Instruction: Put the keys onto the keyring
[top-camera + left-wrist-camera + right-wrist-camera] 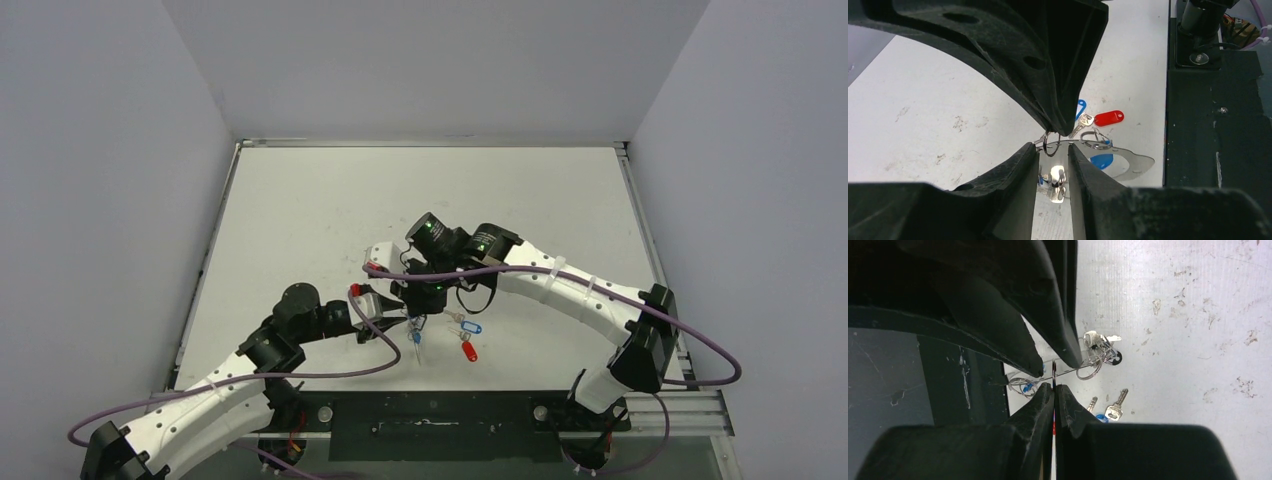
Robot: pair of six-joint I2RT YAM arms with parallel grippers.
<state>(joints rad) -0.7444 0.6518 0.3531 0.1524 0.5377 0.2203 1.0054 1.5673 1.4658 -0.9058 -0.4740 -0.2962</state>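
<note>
Right claw is pressed nearly shut on the thin wire of the keyring, which shows edge-on in its own wrist view. Facing it tip to tip, the left claw has its jaws a narrow gap apart with a bright silver piece between them; whether they pinch it I cannot tell. In the top view the left arm lies low from the lower left, wrist roughly level. The right arm arches over from the right with its wrist bent steeply down, and the two meet at mid-frame.

The keys lie loose on the table, just right of that meeting point. In the left wrist view the red-tagged key lies with its long axis across the frame, and a blue tag sits below it beside the ring. They look nearer the right arm's side than the left's.
</note>
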